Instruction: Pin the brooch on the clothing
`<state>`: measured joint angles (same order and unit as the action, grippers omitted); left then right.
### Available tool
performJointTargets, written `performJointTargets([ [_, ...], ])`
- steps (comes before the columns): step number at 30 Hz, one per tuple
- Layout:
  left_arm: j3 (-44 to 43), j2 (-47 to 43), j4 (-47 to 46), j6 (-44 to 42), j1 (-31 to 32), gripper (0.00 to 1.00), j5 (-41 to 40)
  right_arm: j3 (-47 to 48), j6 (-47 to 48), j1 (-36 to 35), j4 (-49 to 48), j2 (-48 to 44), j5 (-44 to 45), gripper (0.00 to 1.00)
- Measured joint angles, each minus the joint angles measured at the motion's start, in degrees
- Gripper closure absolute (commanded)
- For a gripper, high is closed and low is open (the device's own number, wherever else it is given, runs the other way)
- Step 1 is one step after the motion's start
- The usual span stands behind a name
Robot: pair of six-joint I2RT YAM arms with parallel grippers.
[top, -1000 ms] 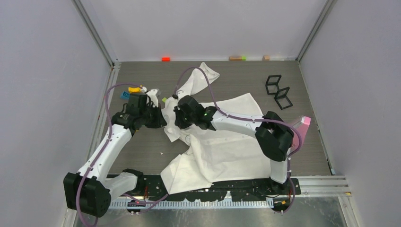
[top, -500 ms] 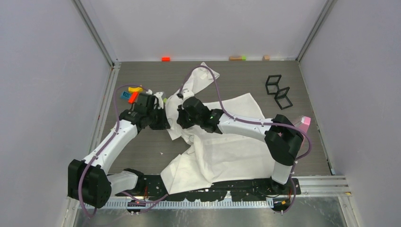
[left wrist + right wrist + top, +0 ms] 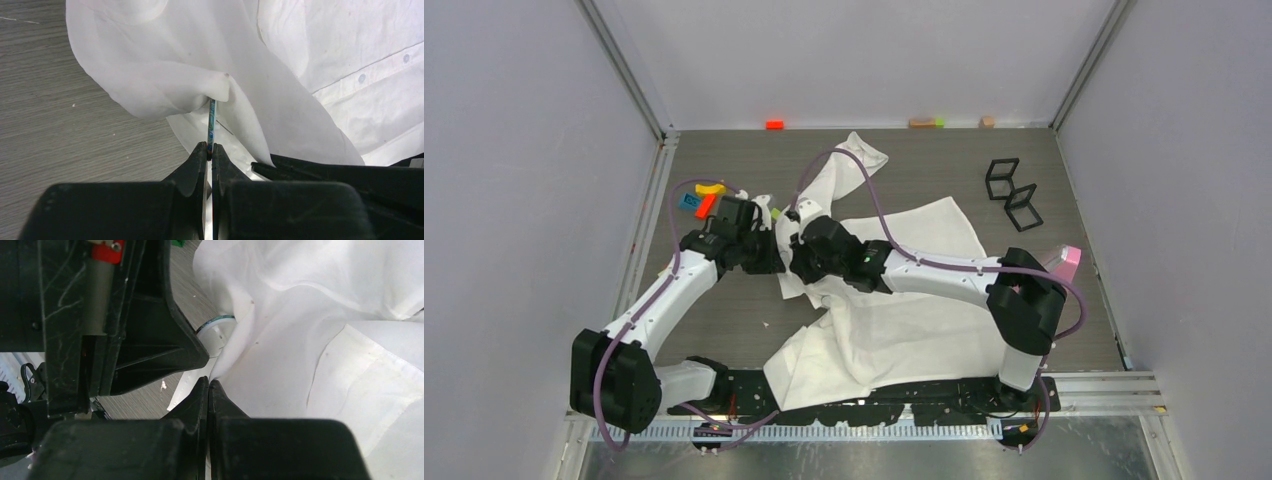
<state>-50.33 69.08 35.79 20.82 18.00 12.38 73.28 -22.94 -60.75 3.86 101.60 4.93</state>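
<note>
The clothing [image 3: 914, 310], a white button-up shirt, lies crumpled across the table's middle. In the left wrist view my left gripper [image 3: 210, 148] is shut on the brooch [image 3: 212, 122], a thin blue-green disc seen edge-on. The brooch's top edge presses into a raised fold of the clothing [image 3: 165, 85]. In the right wrist view my right gripper [image 3: 208, 382] is shut on a pinch of that same fold of clothing [image 3: 280, 355], with the brooch [image 3: 216, 320] showing as a teal rim just beyond. In the top view both grippers meet at the shirt's left edge [image 3: 784, 262].
Two black wire cubes [image 3: 1014, 193] stand at the back right. A pink object [image 3: 1067, 256] sits at the right edge. Small blocks lie along the back wall [image 3: 774, 124] [image 3: 924, 122]. Blue and yellow pieces [image 3: 696, 196] lie beside the left arm.
The left gripper has swung closer to the shirt fold with the brooch. The right wrist has shifted slightly left and nearer, still pinching the fabric.
</note>
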Motion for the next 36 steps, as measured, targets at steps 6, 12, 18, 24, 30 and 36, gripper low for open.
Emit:
performJointTargets([
  [6, 0.00, 0.09, 0.00, -0.02, 0.00, 1.00, 0.00, -0.33, 0.72, -0.70, -0.04, 0.00, 0.02, 0.99],
  [12, 0.00, 0.35, 0.07, -0.20, 0.00, 1.00, 0.02, -0.33, 0.79, -0.92, 0.00, 0.00, 2.45, 0.99],
  [18, 0.00, 0.72, 0.50, -0.24, 0.24, 1.00, 0.04, -0.33, 0.81, -1.03, 0.15, 0.00, 6.75, 0.99],
  [24, -0.13, 1.84, 1.11, -0.39, 0.85, 1.00, 0.31, -0.33, 1.42, -1.03, 0.35, 0.00, 7.45, 0.99],
  [30, -0.17, 3.04, 1.40, -0.48, 1.14, 1.00, 0.46, -0.33, 2.62, -1.03, 0.28, 0.00, 6.27, 0.99],
  [36, -0.57, 3.04, 1.31, -0.46, 1.14, 1.00, 0.48, -0.33, 4.68, -1.68, 0.31, 0.00, 4.28, 0.99],
])
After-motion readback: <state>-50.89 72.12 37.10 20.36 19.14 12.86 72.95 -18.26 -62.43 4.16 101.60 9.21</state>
